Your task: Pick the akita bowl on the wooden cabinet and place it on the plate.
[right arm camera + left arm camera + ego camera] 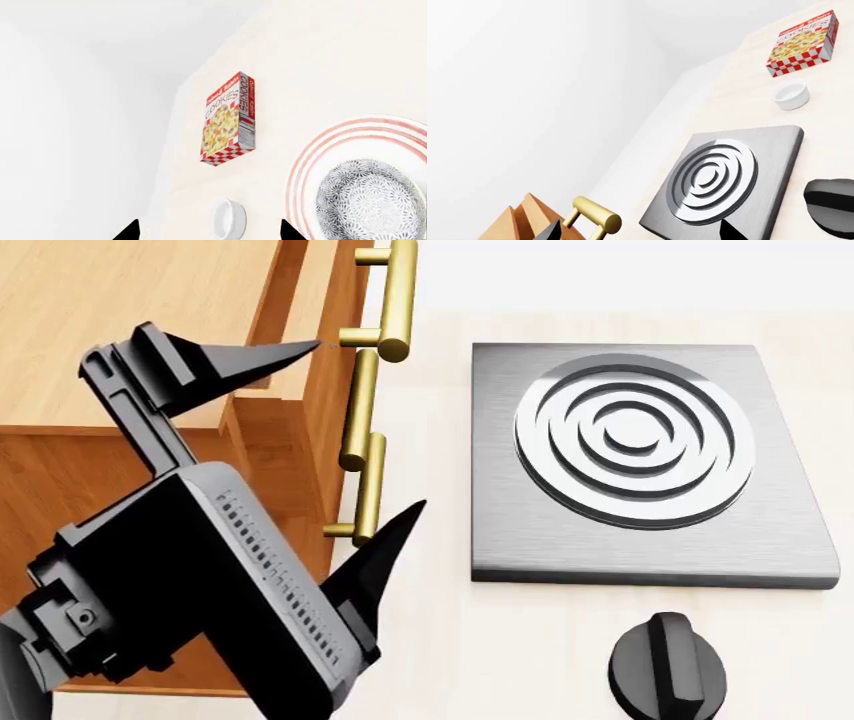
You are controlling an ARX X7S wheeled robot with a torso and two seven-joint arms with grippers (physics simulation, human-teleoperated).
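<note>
The bowl is seen only in the right wrist view, resting on the plate, both cut off at the frame edge. Beside them stand a cookie box and a white cup. Of the right gripper only two dark fingertips show, set well apart with nothing between them. In the head view the left gripper is spread wide and empty beside the cabinet — its brass handles partly hidden. The stove lies nearby, a black knob cut off below.
</note>
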